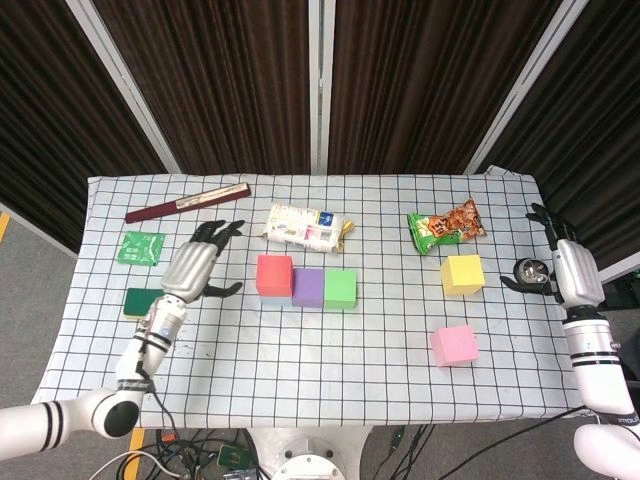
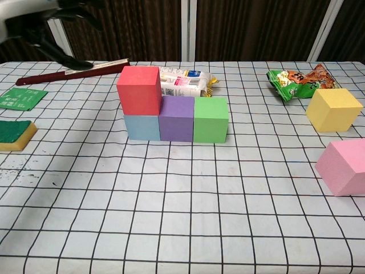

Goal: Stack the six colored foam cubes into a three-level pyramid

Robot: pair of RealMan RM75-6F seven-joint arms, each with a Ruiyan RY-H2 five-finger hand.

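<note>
A red cube (image 2: 140, 89) (image 1: 274, 274) sits on top of a light blue cube (image 2: 142, 127), shifted a little to the left. A purple cube (image 2: 177, 118) (image 1: 307, 287) and a green cube (image 2: 211, 119) (image 1: 340, 288) complete the row. The yellow cube (image 2: 333, 109) (image 1: 462, 274) and the pink cube (image 2: 346, 166) (image 1: 454, 345) lie apart at the right. My left hand (image 1: 193, 265) (image 2: 51, 40) hangs open to the left of the stack, holding nothing. My right hand (image 1: 563, 265) is open at the table's right edge.
A white packet (image 1: 305, 227) lies just behind the cube row. A snack bag (image 1: 446, 226) is at the back right. A green sponge (image 1: 138, 302), a green sachet (image 1: 139, 247) and a dark red stick (image 1: 187, 203) lie at the left. A round black object (image 1: 528, 271) sits by the right hand.
</note>
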